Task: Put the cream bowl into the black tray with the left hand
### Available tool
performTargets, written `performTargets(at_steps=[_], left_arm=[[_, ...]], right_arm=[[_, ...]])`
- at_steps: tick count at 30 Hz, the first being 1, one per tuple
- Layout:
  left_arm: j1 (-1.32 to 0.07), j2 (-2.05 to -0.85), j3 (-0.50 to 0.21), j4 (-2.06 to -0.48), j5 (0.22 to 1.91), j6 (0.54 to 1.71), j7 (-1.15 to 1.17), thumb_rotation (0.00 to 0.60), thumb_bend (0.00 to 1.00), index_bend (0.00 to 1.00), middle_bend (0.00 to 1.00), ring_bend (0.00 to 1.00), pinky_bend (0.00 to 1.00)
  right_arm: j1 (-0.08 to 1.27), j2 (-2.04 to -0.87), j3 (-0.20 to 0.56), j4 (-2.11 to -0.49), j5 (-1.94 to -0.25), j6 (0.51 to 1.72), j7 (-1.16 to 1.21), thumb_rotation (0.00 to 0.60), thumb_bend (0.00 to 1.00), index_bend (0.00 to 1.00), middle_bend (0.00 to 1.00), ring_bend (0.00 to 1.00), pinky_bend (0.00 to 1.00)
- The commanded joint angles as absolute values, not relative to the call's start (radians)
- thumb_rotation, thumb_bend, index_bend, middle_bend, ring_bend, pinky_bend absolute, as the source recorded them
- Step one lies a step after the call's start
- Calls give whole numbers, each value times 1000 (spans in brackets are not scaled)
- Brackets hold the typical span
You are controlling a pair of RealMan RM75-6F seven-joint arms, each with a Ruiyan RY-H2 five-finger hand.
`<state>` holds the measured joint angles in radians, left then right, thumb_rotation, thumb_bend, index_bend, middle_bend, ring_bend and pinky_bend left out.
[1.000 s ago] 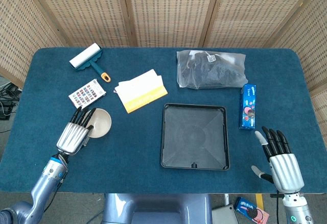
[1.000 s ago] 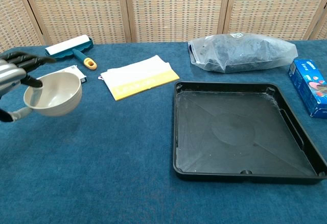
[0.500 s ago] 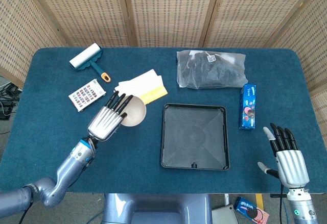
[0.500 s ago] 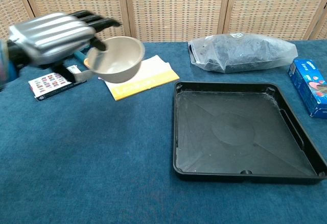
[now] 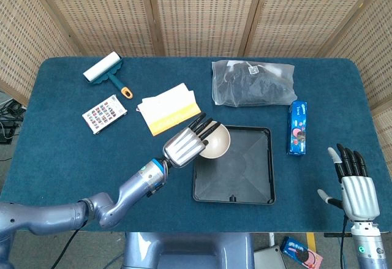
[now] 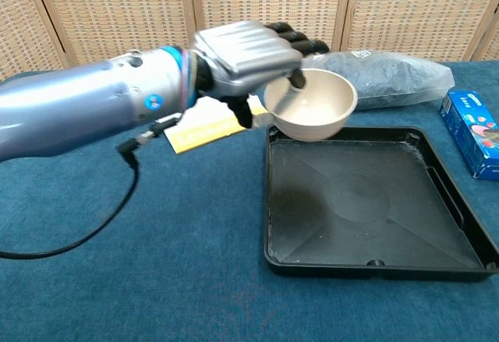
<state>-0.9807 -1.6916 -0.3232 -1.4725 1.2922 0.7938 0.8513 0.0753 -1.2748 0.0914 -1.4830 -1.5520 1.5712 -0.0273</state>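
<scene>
Cream bowl [image 6: 310, 106]: plain, round, mouth up, slightly tilted; left hand [image 6: 248, 52] grips its rim over black tray [image 6: 460, 217]'s corner

lint roller [image 5: 104, 68], plastic bag [image 5: 253, 84], blue box [image 5: 297, 127]

The bowl [image 6: 312, 105], held by the left hand [image 6: 248, 56], hangs above the tray's [image 6: 437, 260] back-left corner.

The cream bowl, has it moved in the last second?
Yes. The cream bowl, held by the left hand, went rightward from near the card on the table's left to above the black tray's left rear corner.
</scene>
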Motion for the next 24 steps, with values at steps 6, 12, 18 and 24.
performTargets(at_steps=[6, 12, 18, 24], left_arm=[[-1084, -1812, -308, -1366, 1200, 735, 883, 600, 476, 643, 0, 0, 0], [-1128, -1881, -287, -1295, 1181, 737, 882, 600, 476, 644, 0, 0, 0], [-1158, -1913, -274, -1246, 1163, 735, 864, 600, 471, 624, 0, 0, 0], [-1174, -1919, -259, -1224, 1142, 740, 867, 600, 335, 346, 0, 0, 0]], right_arm=[[76, -1274, 92, -1483, -1545, 1565, -14, 600, 164, 0, 0, 0, 0], [78, -1273, 88, -1482, -1548, 1560, -3, 600, 163, 0, 0, 0, 0], [79, -1274, 87, -1479, -1549, 1560, 6, 600, 164, 0, 0, 0, 0], [80, -1276, 87, -1477, -1548, 1558, 1, 600, 164, 0, 0, 0, 0]])
